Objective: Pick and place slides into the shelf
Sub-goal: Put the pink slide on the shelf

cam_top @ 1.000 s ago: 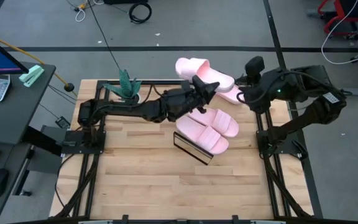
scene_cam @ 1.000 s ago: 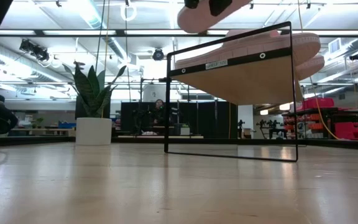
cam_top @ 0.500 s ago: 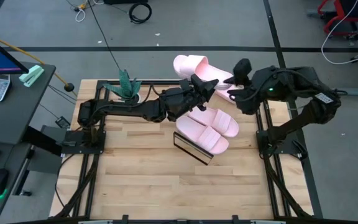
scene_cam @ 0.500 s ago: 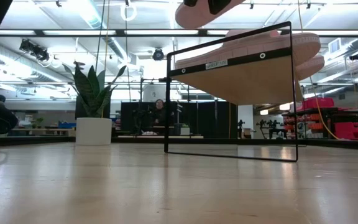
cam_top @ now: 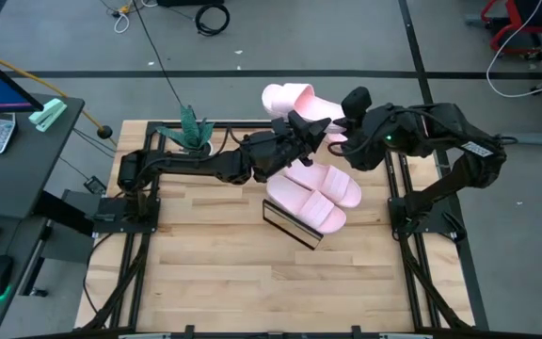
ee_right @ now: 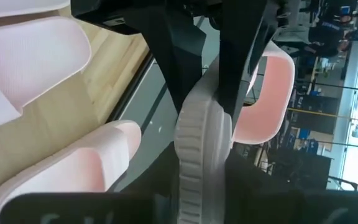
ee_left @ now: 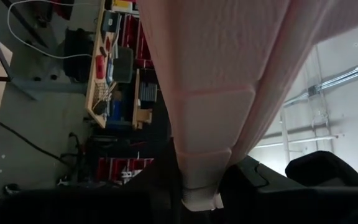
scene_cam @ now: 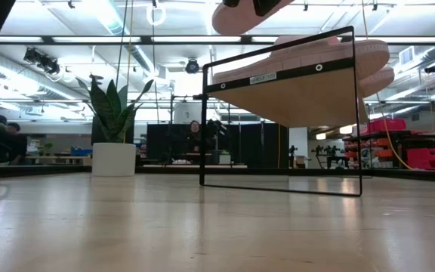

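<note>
Left pincer (cam_top: 310, 129): its fingers are closed on the edge of one pink slide (cam_top: 288, 96), and it holds that slide in the air past the far edge of the table (cam_top: 215, 273). In the left wrist view the ribbed sole of the slide (ee_left: 222, 81) fills the picture and is pinched between the two dark fingers (ee_left: 160, 180).

Right pincer (cam_top: 343, 135): it is just beside the left pincer and meets it from the other side. In the right wrist view its own fingers close on the rounded sole edge of the same held slide (ee_right: 204, 134), with the left arm's dark fingers (ee_right: 173, 43) just behind.

Fourth slide: only a small pink part shows next to the right pincer, mostly hidden by the arm.

Slides on the shelf (cam_top: 314, 195): two slides lie side by side on the slanted board, a little nearer than both pincers.

Shelf (scene_cam: 293, 94): in the low view the wooden board tilts inside its thin black frame, with pink soles on top.

Plant (scene_cam: 115, 128): it stands in a white pot, well apart from the pincers, near the left arm's base.
</note>
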Action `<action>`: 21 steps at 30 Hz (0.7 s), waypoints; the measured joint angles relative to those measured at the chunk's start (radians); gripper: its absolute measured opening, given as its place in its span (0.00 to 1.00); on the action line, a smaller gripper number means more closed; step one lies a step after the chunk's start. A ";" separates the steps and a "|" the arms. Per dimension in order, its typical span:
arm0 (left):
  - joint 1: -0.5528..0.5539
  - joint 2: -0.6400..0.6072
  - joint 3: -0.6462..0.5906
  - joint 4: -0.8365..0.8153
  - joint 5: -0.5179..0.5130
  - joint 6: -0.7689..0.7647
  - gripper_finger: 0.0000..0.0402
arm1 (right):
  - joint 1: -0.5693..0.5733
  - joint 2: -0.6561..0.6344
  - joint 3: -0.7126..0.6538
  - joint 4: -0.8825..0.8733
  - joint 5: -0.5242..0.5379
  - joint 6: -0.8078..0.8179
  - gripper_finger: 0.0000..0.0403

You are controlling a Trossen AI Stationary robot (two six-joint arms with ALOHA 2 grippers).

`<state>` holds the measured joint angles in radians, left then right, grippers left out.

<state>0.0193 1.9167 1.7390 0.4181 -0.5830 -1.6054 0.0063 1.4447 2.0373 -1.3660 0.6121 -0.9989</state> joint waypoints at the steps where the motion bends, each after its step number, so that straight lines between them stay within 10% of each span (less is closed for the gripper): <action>1: 0.000 0.000 0.000 0.000 0.001 0.001 0.20 | 0.000 -0.001 0.000 -0.001 0.000 0.000 0.18; 6: 0.002 0.000 0.000 0.037 0.018 0.072 0.21 | 0.000 -0.010 0.000 0.002 0.013 0.000 0.18; 21: 0.004 -0.002 0.001 0.182 0.091 0.229 0.72 | -0.036 -0.081 0.000 -0.020 0.119 -0.014 0.18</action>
<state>0.0229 1.9151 1.7400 0.6004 -0.4920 -1.3765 -0.0296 1.3636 2.0377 -1.3862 0.7311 -1.0134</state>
